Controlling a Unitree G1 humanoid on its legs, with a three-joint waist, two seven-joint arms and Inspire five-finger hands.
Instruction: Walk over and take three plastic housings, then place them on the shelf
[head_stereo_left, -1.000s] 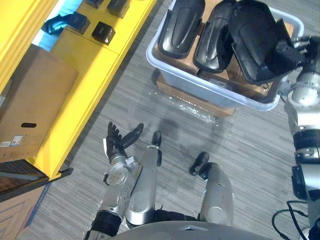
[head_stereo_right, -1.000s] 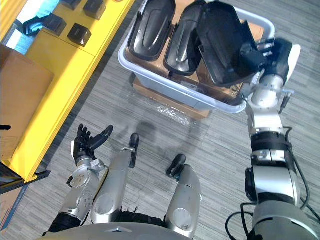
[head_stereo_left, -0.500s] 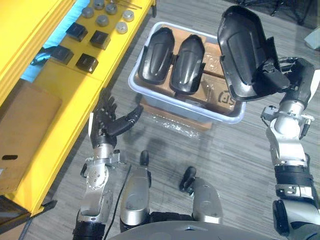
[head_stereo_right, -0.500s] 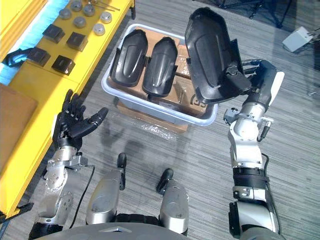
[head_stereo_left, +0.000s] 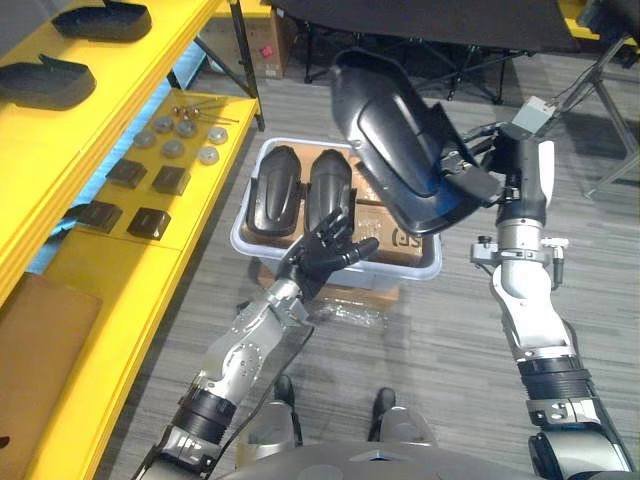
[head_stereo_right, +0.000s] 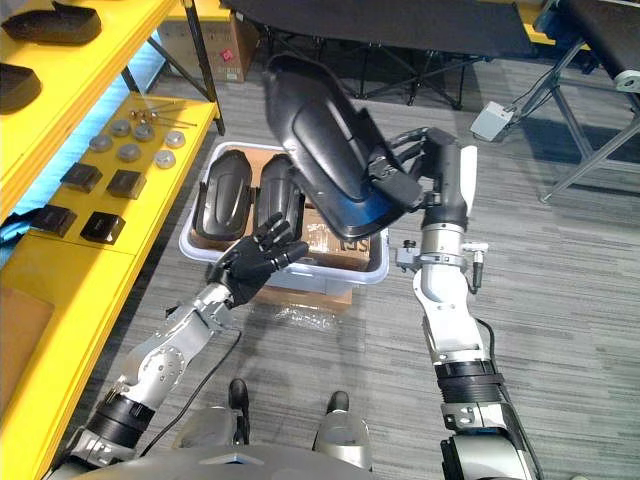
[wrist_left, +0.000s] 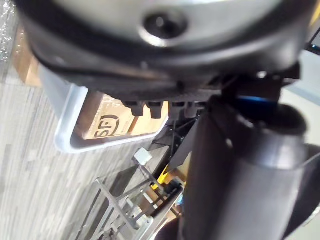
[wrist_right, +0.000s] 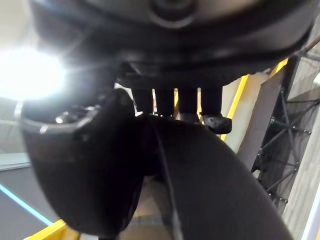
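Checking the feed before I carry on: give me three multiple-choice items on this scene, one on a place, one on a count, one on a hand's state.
1. Where is the housing that the right robot hand grips?
A. lying in the grey bin
B. held up in the air over the bin
C. under the bin

2. How many other housings lie in the bin?
A. two
B. five
C. none

3. The left robot hand is:
A. shut on a housing
B. curled shut, empty
C. open, fingers spread

Answers:
1 B: the eye views show it lifted clear of the bin.
2 A: two lie side by side inside.
3 C: its fingers are spread and hold nothing.
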